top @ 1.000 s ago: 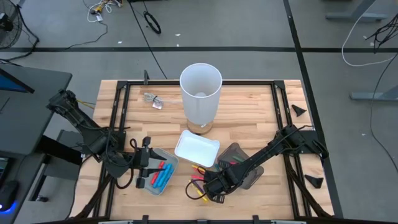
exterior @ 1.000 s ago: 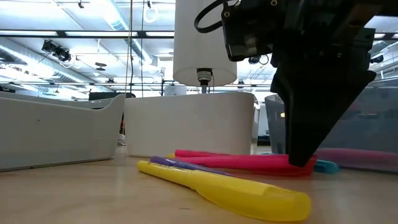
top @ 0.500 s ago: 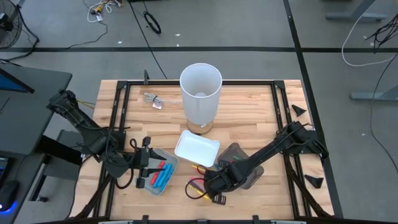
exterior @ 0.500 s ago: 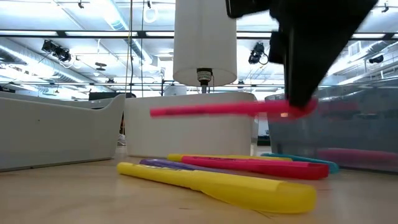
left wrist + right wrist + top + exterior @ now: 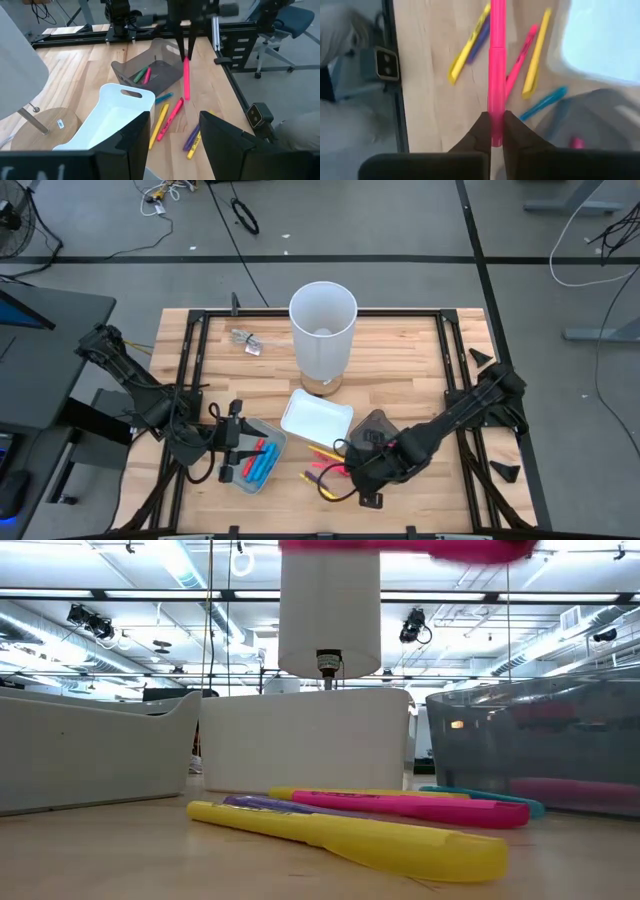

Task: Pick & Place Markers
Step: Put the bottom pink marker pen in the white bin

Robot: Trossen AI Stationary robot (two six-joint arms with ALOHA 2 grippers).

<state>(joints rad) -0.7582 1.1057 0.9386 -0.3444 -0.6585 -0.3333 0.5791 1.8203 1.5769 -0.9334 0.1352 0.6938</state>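
Note:
My right gripper [image 5: 495,117] is shut on a pink marker [image 5: 495,60] and holds it in the air above the loose markers. These lie flat on the wood: two yellow [image 5: 467,47], a purple [image 5: 481,32], a pink [image 5: 522,55] and a teal one [image 5: 542,102]. The low view shows the held marker [image 5: 400,548] level, high above the yellow marker [image 5: 350,840]. My left gripper [image 5: 174,120] is open and waits beside the grey tray [image 5: 262,472], which holds red and blue markers. A dark clear tray [image 5: 150,75] holds green and pink markers. My right gripper pinches the pink marker near one end [image 5: 495,105] between its two fingers [image 5: 512,132]. The fingers come from above, pointing down, and lie across the marker. The marker is lifted clear of the table and stays about level, sticking out from the fingers.
A white tray [image 5: 316,418] sits between the grey tray and the dark clear tray [image 5: 395,442]. A tall white cylinder on a round wooden base [image 5: 322,330] stands behind it. A black frame [image 5: 470,380] borders the table. Bare wood lies at the far right.
My right gripper, shut on the pink marker where it lay among the others, has risen straight up. The marker has come off the table and is now lifted clear and level. The yellow marker on the table has slid slightly.

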